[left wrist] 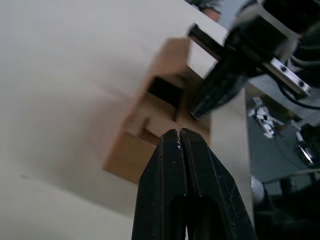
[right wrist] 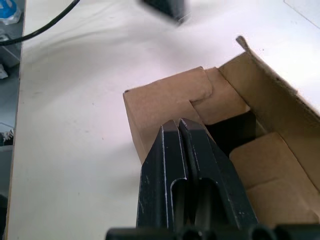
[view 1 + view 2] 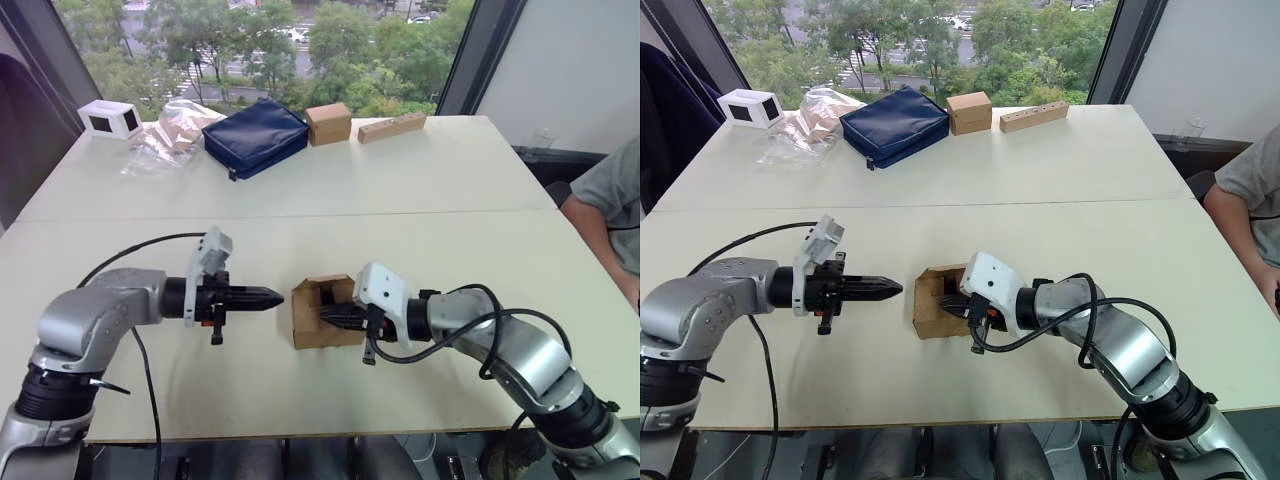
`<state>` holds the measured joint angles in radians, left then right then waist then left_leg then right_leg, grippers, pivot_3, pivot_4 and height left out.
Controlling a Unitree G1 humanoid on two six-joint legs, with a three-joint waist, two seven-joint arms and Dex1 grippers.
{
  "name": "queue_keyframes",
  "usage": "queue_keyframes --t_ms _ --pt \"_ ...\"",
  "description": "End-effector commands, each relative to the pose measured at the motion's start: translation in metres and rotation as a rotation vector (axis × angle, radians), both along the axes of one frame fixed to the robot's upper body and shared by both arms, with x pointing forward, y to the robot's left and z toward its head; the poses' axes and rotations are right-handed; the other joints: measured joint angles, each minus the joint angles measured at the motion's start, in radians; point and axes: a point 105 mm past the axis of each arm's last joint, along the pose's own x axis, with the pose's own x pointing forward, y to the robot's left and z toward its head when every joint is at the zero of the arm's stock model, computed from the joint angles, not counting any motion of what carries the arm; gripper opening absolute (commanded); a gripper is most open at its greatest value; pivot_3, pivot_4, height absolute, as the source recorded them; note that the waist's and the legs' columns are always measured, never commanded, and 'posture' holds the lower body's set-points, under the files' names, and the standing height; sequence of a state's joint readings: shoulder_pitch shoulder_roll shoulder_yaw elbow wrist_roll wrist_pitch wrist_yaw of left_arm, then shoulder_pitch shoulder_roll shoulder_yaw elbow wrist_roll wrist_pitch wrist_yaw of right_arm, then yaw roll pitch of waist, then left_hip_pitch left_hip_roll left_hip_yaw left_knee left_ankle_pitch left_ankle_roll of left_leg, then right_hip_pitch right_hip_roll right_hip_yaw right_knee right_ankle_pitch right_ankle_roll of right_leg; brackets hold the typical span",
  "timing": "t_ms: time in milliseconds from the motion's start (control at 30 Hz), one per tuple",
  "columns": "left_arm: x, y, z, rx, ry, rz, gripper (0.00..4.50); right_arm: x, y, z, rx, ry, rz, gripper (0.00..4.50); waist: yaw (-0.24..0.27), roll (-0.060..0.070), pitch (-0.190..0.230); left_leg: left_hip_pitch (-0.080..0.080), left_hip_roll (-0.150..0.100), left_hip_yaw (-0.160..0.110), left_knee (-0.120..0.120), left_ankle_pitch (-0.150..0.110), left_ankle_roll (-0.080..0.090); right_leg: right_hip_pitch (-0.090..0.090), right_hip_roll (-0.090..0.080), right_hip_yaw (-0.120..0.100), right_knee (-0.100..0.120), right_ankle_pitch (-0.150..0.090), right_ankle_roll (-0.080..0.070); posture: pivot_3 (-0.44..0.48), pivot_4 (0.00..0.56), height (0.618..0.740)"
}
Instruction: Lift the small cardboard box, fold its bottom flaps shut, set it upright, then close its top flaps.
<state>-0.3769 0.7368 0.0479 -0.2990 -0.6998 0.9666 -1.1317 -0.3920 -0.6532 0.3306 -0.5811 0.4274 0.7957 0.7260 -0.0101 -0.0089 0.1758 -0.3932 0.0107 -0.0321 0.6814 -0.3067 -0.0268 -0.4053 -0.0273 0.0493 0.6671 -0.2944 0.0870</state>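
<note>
The small cardboard box (image 3: 308, 328) lies near the front of the table (image 3: 420, 190), between my two grippers. My right gripper (image 3: 325, 317) is shut, and its fingertips press on the partly folded flaps (image 2: 197, 95) at one end of the box. A dark gap (image 2: 232, 132) stays open between those flaps, and one flap (image 2: 265, 65) still stands outward. I cannot tell whether these are the bottom flaps or the top flaps. My left gripper (image 3: 280, 296) is shut and empty. It points at the box from the left, a short gap away.
At the far side lie a blue pouch (image 3: 255, 135), a smaller cardboard cube (image 3: 328, 123), a long tan block (image 3: 392, 127), a plastic bag (image 3: 165, 135) and a white box (image 3: 110, 118). A person (image 3: 610, 200) sits at the table's right edge.
</note>
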Motion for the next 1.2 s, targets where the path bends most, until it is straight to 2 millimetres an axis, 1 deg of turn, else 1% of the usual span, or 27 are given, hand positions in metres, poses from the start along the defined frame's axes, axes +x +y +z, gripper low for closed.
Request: queue_keyframes --t_ms 33,267,367,500,600,733,800,867,933,1067,1167,1200 --pt "-0.001 -0.013 -0.006 0.028 -0.040 -0.019 0.03 0.003 0.001 0.009 0.017 -0.043 0.011 0.00 -0.002 0.000 0.000 0.000 0.000 0.000 0.000 0.000 0.000 0.000 0.000 0.000 0.000 0.000 0.000 0.000 0.150 0.740" --pt "0.000 -0.026 -0.012 0.022 -0.034 -0.049 0.03 0.005 0.001 0.011 0.015 -0.050 0.003 0.00 -0.004 0.000 0.000 0.000 0.000 0.000 0.000 0.000 0.000 -0.001 0.001 0.000 0.000 0.000 0.000 0.000 0.150 0.740" --pt "0.000 -0.028 -0.017 0.031 -0.027 -0.061 0.03 0.006 0.001 0.013 0.020 -0.055 -0.006 0.00 -0.004 0.000 0.000 0.000 0.000 0.000 0.000 0.000 0.000 -0.001 0.001 0.000 0.000 0.000 0.000 0.000 0.150 0.740" --pt "-0.002 -0.029 -0.018 0.031 -0.023 -0.075 0.03 0.005 0.001 0.017 0.036 -0.061 -0.015 0.00 -0.004 0.000 0.000 0.000 0.000 0.000 0.000 0.000 0.000 -0.001 0.001 0.000 0.000 0.000 0.000 0.000 0.150 0.740" --pt "-0.002 -0.029 -0.022 0.047 -0.022 -0.090 0.03 0.004 -0.002 0.034 0.092 -0.067 -0.013 0.00 -0.003 0.000 0.000 0.000 0.000 0.000 0.000 0.000 0.000 0.000 0.001 0.000 0.000 0.000 0.000 0.000 0.150 0.740" --pt "-0.001 -0.030 -0.021 0.037 -0.021 -0.088 0.03 -0.002 -0.009 0.071 0.274 -0.003 0.011 0.00 -0.003 0.000 0.000 0.000 0.000 0.000 0.000 0.000 0.000 0.000 0.001 0.000 0.000 0.000 0.000 0.000 0.150 0.740" --pt "0.000 -0.030 -0.021 0.041 -0.026 -0.087 0.03 0.006 -0.015 0.093 0.362 -0.024 -0.017 0.00 -0.003 0.000 0.000 0.000 0.000 0.000 0.000 0.000 0.000 0.000 0.001 0.000 0.000 0.000 0.000 0.000 0.150 0.740" --pt "0.001 -0.031 -0.020 0.040 -0.029 -0.087 0.03 0.023 -0.018 0.098 0.348 -0.070 -0.077 0.00 -0.004 0.000 0.000 0.000 0.000 0.000 0.000 0.000 0.000 0.000 0.001 0.000 0.000 0.000 0.000 0.000 0.150 0.740" --pt "0.001 -0.031 -0.020 0.038 -0.032 -0.089 0.03 0.039 -0.015 0.088 0.253 -0.113 -0.124 0.00 -0.005 0.000 0.000 0.000 0.000 0.000 0.000 0.000 0.000 0.000 0.001 0.000 0.000 0.000 0.000 0.000 0.150 0.740" --pt "0.002 -0.031 -0.018 0.040 -0.038 -0.084 0.03 0.058 -0.009 0.063 0.097 -0.137 -0.162 0.00 -0.007 0.000 0.000 0.000 0.000 0.002 -0.001 0.000 0.000 -0.002 0.001 0.000 0.000 0.000 0.000 0.000 0.150 0.740" --pt "0.001 -0.030 -0.019 0.048 -0.044 -0.080 0.03 0.063 -0.006 0.046 0.014 -0.139 -0.150 0.00 -0.005 0.000 0.000 0.000 0.000 0.002 -0.001 0.000 0.000 -0.002 0.001 0.000 0.000 0.000 0.000 0.000 0.150 0.740" --pt "0.001 -0.029 -0.018 0.049 -0.045 -0.081 0.03 0.059 -0.004 0.040 -0.010 -0.127 -0.124 0.00 -0.004 0.000 0.000 0.000 0.000 0.002 -0.001 0.000 0.000 -0.002 0.001 0.000 0.000 0.000 0.000 0.000 0.150 0.740"
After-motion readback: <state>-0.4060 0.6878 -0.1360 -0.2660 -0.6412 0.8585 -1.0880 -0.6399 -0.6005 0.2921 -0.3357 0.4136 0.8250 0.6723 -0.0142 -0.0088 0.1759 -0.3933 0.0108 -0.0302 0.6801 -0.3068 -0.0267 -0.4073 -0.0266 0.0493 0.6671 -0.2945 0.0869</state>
